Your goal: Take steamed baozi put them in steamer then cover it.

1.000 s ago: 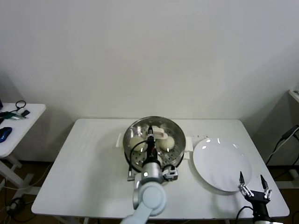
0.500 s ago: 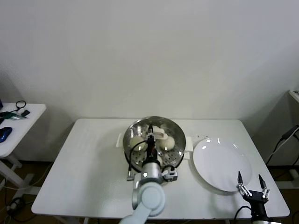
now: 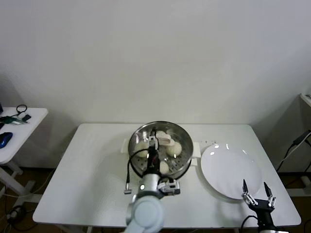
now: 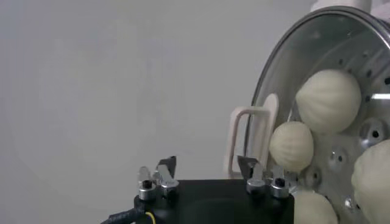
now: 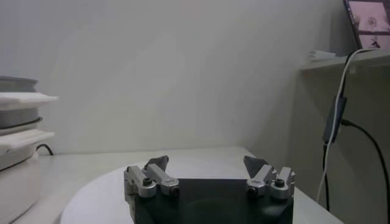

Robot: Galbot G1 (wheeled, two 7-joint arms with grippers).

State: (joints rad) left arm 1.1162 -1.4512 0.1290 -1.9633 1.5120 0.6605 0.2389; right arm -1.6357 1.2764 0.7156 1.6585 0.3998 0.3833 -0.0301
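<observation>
1. Steamer (image 3: pixel 161 148) sits mid tabletop (image 3: pixel 92 179), on white base; shiny wall, holed tray inside.
2. Baozi (image 3: pixel 175 147) lie in the steamer; wrist cam shows four (image 4: pixel 328 100) on the tray, two touching near the rim.
3. Cover (image 3: pixel 165 139) w/ cream handle is on the steamer, over the buns; in the left wrist view its handle (image 4: pixel 251 141) and rim show at the pot's edge.
4. Left gripper (image 4: pixel 207 173) is above the steamer's near side, fingers (image 4: pixel 166 165) apart, gripping nothing; gap btwn them bare.
5. Left arm (image 3: pixel 146 208) rises from the bottom edge to the pot.
6. Right gripper (image 3: pixel 254 191) is over the plate's near edge, fingers (image 5: pixel 158 163) spread wide, nothing held.
7. White plate (image 3: pixel 228 167) lies just right of the steamer, flat on the tabletop.
8. Side table (image 3: pixel 14 131) far left w/ scissors and a green tool on it.
</observation>
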